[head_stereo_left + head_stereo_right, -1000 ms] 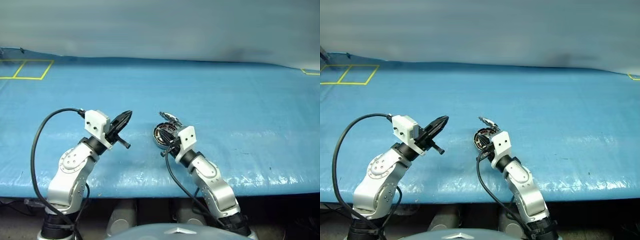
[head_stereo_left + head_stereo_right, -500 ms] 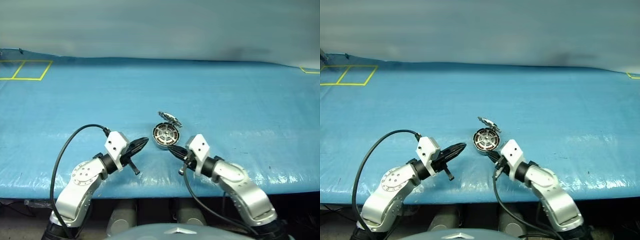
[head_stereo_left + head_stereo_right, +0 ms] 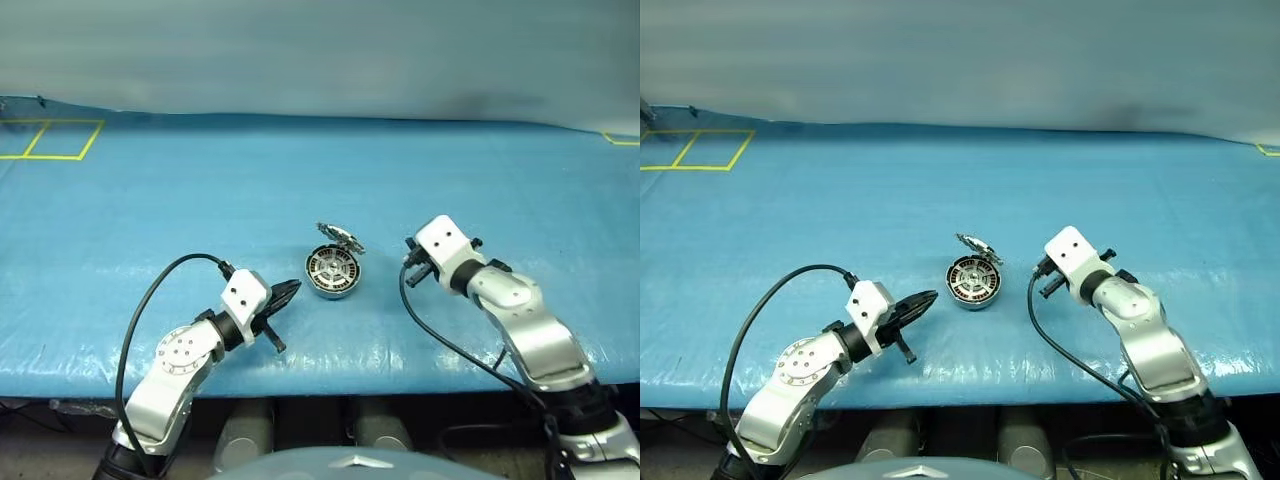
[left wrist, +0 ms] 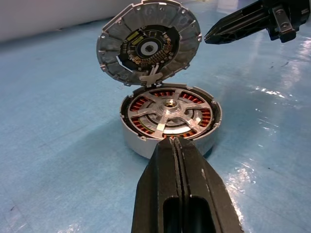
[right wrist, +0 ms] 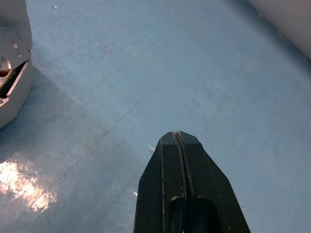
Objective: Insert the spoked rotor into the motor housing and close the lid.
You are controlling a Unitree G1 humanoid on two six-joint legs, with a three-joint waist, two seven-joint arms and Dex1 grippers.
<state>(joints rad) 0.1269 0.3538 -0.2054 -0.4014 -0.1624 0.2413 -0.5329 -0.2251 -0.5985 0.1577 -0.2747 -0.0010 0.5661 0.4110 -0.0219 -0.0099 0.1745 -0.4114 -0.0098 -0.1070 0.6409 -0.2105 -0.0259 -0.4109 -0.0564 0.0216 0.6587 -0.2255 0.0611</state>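
Sitting in the middle of the blue worktop (image 3: 420,170), the motor housing (image 4: 170,124) already holds the spoked rotor (image 4: 167,109): its silver spokes lie flat over the copper-brown windings, with the hub centred on the bearing. So the first half of the job looks done. The lid (image 4: 148,43) is not yet closed; it stands tilted up from the far rim of the housing, joined there by a small hinge, with its toothed edge and dark inner face showing in the left wrist view.

The left end effector (image 4: 176,145) has its two black fingers pressed together, holding nothing, and its tip sits just at the near rim of the housing, aimed at it. The right end effector (image 5: 177,141) is likewise pressed together and empty, hovering over bare worktop to the right of the housing and apart from it; its black tip also shows in the left wrist view, beside the raised lid.

What remains, by my reading, is to tip the lid down onto the housing and seat it flush.
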